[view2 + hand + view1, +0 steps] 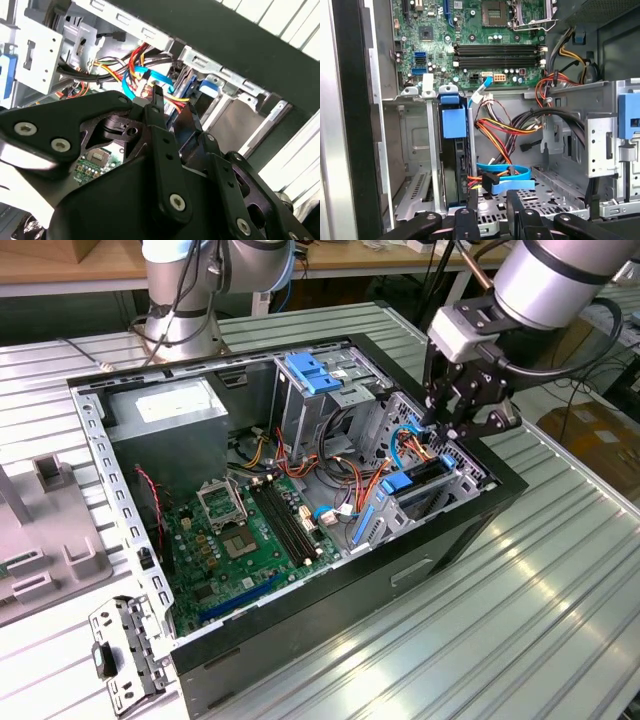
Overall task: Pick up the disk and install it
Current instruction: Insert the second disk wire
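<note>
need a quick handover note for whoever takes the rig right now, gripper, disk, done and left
Gripper: over the drive cage on the exterior view's right of the open computer case; its fingers are partly open.
Disk: on edge in a cage slot, its blue rail tab toward the motherboard. A blue data cable and orange and yellow power wires lie just beside it.
Done: the disk is off the table and in the cage.
Left: check it is fully seated; whether any cable is plugged in cannot be told.

Open computer case [480,502] – green motherboard [245,535] inside, grey power supply [165,415] beside it.
</note>
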